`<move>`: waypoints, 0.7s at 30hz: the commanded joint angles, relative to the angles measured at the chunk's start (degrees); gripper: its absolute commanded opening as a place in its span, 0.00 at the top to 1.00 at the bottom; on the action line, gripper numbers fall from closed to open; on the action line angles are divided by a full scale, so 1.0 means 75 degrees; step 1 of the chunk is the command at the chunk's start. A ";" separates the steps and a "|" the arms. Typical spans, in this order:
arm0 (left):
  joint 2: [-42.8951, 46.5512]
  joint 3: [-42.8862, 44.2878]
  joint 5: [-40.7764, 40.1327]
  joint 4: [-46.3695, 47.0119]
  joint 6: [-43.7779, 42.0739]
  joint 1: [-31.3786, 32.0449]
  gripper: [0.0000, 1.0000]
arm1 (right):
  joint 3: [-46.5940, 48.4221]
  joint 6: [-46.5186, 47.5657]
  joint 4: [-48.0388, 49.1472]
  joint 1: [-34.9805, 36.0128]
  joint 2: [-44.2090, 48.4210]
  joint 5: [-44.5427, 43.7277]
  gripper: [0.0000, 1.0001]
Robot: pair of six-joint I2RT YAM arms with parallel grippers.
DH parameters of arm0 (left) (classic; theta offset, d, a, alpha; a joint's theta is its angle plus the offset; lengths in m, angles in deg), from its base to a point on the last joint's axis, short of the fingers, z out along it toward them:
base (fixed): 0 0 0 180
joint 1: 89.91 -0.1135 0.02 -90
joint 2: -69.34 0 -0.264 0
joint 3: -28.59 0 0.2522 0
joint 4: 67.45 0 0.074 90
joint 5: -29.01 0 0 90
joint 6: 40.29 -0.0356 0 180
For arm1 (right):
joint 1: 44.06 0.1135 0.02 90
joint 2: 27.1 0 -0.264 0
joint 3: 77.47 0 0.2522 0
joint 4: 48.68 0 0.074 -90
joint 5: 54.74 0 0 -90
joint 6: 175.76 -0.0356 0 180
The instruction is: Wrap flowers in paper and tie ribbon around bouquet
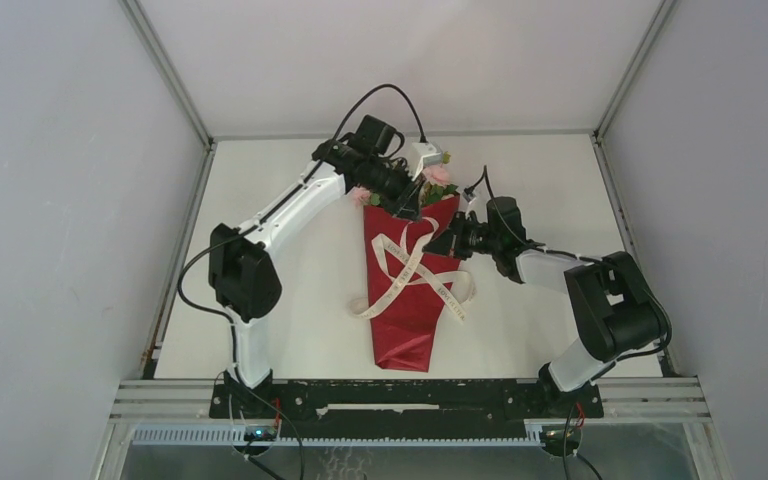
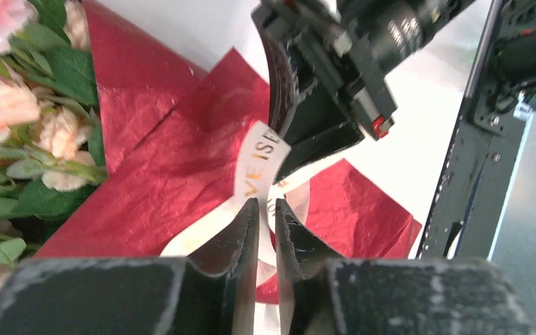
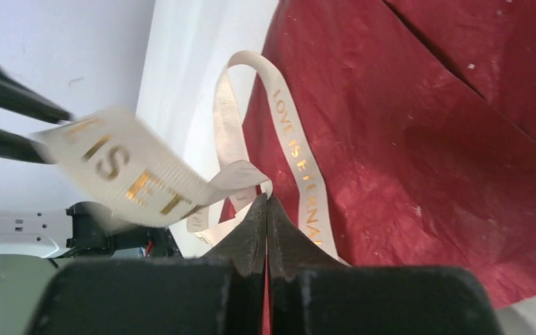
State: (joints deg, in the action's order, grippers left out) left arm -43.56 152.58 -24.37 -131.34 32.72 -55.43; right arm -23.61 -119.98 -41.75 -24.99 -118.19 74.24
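1. Dark red paper (image 1: pixel 412 350) wraps the bouquet (image 1: pixel 405 320), which lies mid-worktop (image 1: pixel 280 320); its tip stops just short of the near edge; we see bare room on both sides.
2. Its long axis runs near to far; the flowers (image 1: pixel 438 176) point toward the far edge.
3. The ribbon (image 1: pixel 410 272) loops across the cone.
4. The right pincer (image 3: pixel 266 202) is clamped tight on the ribbon; the left pincer (image 2: pixel 266 213) stands a crack apart at the ribbon; we cannot tell whether it grips.

Gold print on ribbon (image 3: pixel 299 159), frame centre: "LOVE IS ETERNA…". Blurred strand at left: "IS ET". Left wrist view: "VE IS".
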 commanded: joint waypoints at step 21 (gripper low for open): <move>0.2505 -0.4531 -0.1437 0.0786 -0.5408 0.0972 0.19 | 0.0142 -0.0964 0.0608 0.0381 -0.0241 -0.0408 1.00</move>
State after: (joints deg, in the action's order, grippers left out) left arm -23.82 123.60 -29.71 -134.31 0.89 -51.06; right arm -23.61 -125.77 -39.00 -23.26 -119.43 72.34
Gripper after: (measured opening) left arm 0.796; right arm 0.006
